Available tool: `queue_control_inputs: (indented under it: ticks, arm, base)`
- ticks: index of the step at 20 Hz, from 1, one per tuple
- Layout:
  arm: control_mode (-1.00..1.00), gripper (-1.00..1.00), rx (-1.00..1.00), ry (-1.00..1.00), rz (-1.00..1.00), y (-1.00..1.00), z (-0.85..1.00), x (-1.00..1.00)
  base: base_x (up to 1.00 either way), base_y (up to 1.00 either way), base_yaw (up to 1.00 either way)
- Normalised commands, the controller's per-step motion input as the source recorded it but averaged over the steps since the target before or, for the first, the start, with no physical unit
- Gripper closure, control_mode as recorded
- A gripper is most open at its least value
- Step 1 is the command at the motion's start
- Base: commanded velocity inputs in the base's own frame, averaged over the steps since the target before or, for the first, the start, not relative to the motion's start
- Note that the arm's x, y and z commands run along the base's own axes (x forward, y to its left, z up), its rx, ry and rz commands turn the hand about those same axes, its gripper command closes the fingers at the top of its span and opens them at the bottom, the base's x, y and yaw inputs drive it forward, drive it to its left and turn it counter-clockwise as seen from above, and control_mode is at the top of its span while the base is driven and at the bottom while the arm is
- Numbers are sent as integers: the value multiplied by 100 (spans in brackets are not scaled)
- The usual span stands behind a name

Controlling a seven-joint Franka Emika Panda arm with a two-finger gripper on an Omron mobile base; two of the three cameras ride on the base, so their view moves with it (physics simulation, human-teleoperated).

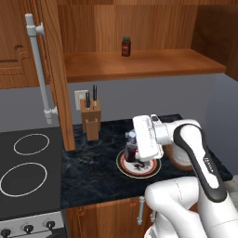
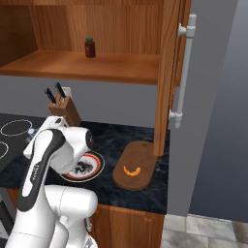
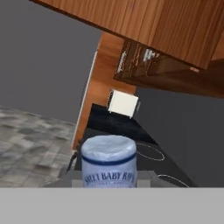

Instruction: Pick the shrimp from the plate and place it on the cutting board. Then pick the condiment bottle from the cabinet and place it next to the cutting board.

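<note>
Near the desk's [image 1: 90, 174] front edge, the pincer [image 1: 133, 141] pinches the condiment bottle [image 1: 131, 153] by its pale, ribbed neck, the dark glossy body hanging over the round, banded plate [image 1: 142, 173], presumably on its way down. To the right, near the desk's right edge, the shrimp [image 2: 131, 170] lies curled on the flat, rounded wooden cutting board [image 2: 141, 154], so that step looks done. At the back edge stands an upright wooden knife block [image 1: 91, 122]. Farther up, a squat red jar [image 1: 126, 47] sits on the cabinet's [image 1: 153, 65] smooth wooden shelf.

Glossy white rounded arm [image 1: 195, 153], dark grey joint bands, small pale lettering on band.
</note>
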Motion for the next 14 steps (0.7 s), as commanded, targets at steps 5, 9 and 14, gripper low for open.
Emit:
queue_control_inputs:
  ticks: [5,9,14]
  arm:
    - [-100,100,19,-3,-11,53,-49,-26]
    - [-100,100,17,-1,-7,38,-31,-11]
    - [-100,100,2,0,0,5,-1,0]
  base:
    - [0,0,0]
    - [0,0,0]
    - [0,0,0]
